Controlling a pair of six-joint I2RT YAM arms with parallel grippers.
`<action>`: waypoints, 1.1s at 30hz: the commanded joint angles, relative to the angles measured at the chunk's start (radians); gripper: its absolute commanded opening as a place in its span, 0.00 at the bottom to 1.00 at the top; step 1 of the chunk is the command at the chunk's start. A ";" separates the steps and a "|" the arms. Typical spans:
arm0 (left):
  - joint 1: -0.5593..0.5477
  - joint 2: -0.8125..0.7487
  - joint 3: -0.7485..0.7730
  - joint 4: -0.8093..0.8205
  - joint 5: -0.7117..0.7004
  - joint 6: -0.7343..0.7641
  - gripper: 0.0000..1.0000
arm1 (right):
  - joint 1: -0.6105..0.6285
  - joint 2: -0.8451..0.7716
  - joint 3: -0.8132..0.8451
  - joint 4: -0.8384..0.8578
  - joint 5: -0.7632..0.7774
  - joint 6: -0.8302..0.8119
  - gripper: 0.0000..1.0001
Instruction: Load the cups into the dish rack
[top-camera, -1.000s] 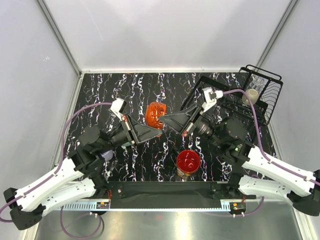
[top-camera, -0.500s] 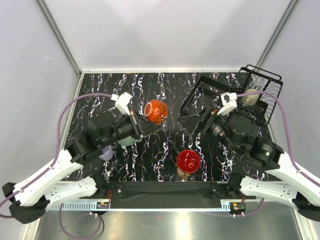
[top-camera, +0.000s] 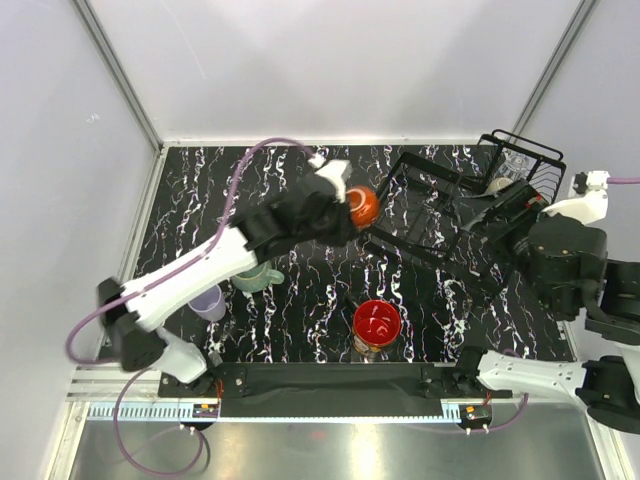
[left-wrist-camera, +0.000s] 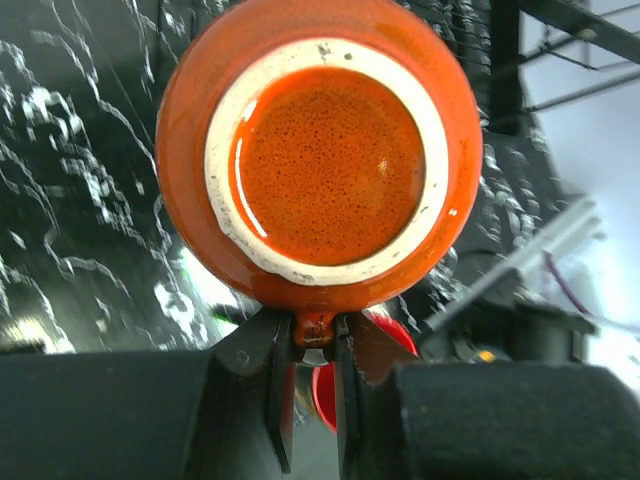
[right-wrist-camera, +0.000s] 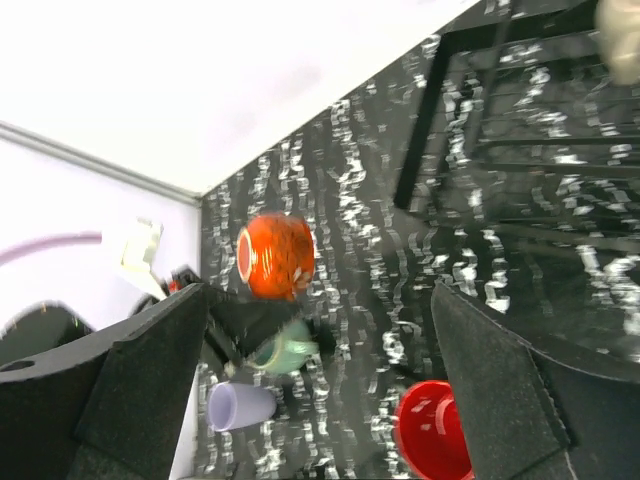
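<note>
My left gripper (left-wrist-camera: 315, 345) is shut on the handle of the small orange mug (left-wrist-camera: 320, 150), whose base faces the wrist camera. From above, the left gripper (top-camera: 346, 212) holds that orange mug (top-camera: 364, 205) in the air just left of the black wire dish rack (top-camera: 420, 168). A clear glass (top-camera: 515, 160) and a beige mug (top-camera: 497, 186) sit in the rack's far end. On the table lie a teal mug (top-camera: 258, 276), a lavender tumbler (top-camera: 207, 302) and a red-inside mug (top-camera: 377, 322). My right gripper (right-wrist-camera: 320, 300) is open and empty, drawn back over the rack's right side (top-camera: 505, 212).
The rack (right-wrist-camera: 520, 120) sits tilted at the back right of the black marbled table (top-camera: 200, 190). White walls close in the left, back and right. The red-inside mug (right-wrist-camera: 435, 430) stands near the front edge between the two arm bases.
The right gripper opened, let go of the orange mug and pulled back to the right. The left arm carried the mug down and right to the rack's edge.
</note>
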 joint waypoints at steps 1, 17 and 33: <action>-0.025 0.126 0.174 0.090 -0.111 0.120 0.00 | 0.004 -0.012 -0.009 -0.281 0.094 -0.017 1.00; -0.062 0.789 0.747 0.189 -0.219 0.387 0.00 | 0.004 -0.121 -0.181 -0.071 -0.007 -0.168 1.00; -0.086 0.991 0.819 0.251 -0.065 0.327 0.00 | 0.003 -0.172 -0.162 -0.075 0.011 -0.181 1.00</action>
